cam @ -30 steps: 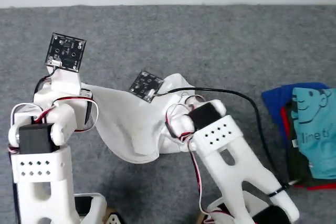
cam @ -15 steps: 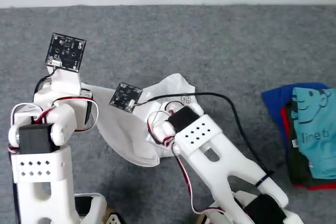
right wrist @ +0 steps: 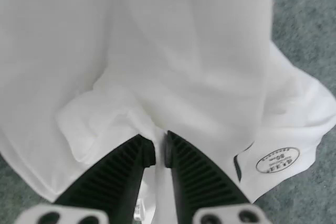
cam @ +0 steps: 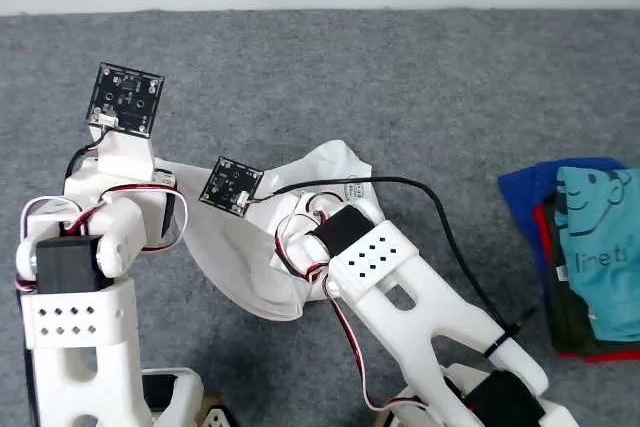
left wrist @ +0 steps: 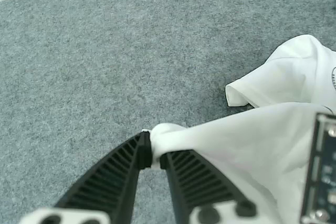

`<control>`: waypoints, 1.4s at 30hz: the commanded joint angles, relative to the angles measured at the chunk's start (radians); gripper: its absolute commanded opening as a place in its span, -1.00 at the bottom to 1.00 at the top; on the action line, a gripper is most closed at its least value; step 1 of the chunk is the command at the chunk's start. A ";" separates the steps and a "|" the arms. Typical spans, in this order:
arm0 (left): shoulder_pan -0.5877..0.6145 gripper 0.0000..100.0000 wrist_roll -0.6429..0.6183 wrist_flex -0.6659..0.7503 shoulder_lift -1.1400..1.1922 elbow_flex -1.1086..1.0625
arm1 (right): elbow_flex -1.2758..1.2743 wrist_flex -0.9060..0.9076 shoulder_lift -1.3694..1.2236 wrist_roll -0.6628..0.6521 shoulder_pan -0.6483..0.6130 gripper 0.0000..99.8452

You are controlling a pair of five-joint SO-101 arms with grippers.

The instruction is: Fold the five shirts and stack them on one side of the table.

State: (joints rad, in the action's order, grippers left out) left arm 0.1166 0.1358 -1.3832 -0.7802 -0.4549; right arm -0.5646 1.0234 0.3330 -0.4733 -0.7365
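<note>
A white shirt (cam: pixel 250 262) lies bunched on the grey table between the two arms. My left gripper (left wrist: pixel 152 150) is shut on a pinched fold of the white shirt (left wrist: pixel 252 135) at its left edge, held well above the table. My right gripper (right wrist: pixel 159 153) is shut on a fold of the white shirt (right wrist: pixel 173 51) near its middle. In the high view the left arm (cam: pixel 110 217) stands at the left and the right arm (cam: pixel 350 257) leans over the shirt. A stack of folded shirts (cam: pixel 590 257), a teal one on top, lies at the table's right edge.
The grey table (cam: pixel 420 87) stretches bare behind the arms up to a white wall. A black cable (cam: pixel 450 232) runs from the right arm's wrist camera back along the arm. One sleeve (left wrist: pixel 273 77) of the white shirt lies flat on the table.
The right arm has swung left, pulling its fold of the white shirt toward the left arm, so the shirt is more bunched. The left arm has kept still.
</note>
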 commanded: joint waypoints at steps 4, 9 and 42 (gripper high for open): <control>-0.005 -0.97 -0.008 0.002 0.000 0.002 | 0.035 -0.044 -0.001 0.012 -0.005 -0.98; -0.005 -0.97 -0.008 0.002 0.000 0.002 | 0.041 -0.044 0.008 0.008 0.004 -0.98; 0.052 -0.97 0.035 0.120 0.931 0.869 | 1.180 -0.035 -0.340 0.054 0.639 -0.98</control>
State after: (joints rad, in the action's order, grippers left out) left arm 0.1519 0.1573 -1.2252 -0.0284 0.1419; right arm 0.3989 1.0019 0.0690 -0.4565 -0.1243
